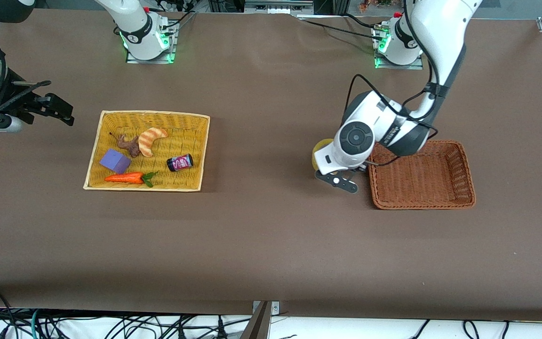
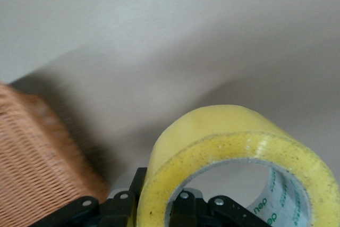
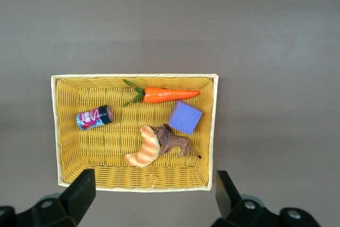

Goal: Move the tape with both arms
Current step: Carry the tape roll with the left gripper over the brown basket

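The left end effector (image 2: 159, 208) grips the tape (image 2: 234, 168) beside the brown basket (image 1: 421, 175); the right end effector (image 3: 151, 198) waits wide. Next comes placing.

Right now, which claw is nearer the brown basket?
Left. The left claw, shut on the tape, is right beside the brown basket at its rim. The right claw hangs open at the right arm's end of the table, past the yellow basket.
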Robot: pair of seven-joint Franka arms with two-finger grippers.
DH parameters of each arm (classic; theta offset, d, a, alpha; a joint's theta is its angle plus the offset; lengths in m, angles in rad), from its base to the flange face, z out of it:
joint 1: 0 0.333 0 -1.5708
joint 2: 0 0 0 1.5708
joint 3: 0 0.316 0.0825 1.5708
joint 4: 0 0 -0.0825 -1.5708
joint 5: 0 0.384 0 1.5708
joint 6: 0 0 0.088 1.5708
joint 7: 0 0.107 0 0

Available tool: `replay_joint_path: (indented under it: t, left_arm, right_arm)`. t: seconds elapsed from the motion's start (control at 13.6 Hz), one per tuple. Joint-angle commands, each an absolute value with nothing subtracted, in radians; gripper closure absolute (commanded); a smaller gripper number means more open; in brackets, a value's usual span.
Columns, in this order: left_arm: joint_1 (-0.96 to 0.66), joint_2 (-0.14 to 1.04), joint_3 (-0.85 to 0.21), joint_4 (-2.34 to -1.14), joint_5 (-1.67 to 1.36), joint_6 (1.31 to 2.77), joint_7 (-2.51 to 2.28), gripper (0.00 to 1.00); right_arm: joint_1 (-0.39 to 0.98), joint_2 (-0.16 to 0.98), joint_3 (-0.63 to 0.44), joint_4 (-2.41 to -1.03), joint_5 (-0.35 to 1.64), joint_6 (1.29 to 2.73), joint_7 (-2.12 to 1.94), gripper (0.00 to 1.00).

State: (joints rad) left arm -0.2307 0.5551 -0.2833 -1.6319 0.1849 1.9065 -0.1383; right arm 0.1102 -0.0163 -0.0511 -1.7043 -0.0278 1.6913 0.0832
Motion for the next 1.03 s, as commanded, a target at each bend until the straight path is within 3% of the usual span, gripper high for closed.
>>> replay_joint_path:
  t: [0.0,0.66,0.96]
  left_arm:
    - [-0.123,0.545,-0.290,-1.597,0.209,1.836,0.050,1.00]
    - [0.182,0.604,-0.285,-1.601,0.210,1.822,0.543,1.00]
    - [0.206,0.637,-0.285,-1.647,0.210,1.864,0.586,1.00]
  right_arm:
    - [0.114,-0.012,-0.051,-1.683,-0.040,1.667,0.087,0.00]
    - [0.114,-0.014,-0.051,-1.683,-0.040,1.664,0.087,0.00]
    - [0.114,-0.014,-0.051,-1.683,-0.040,1.664,0.087,0.00]
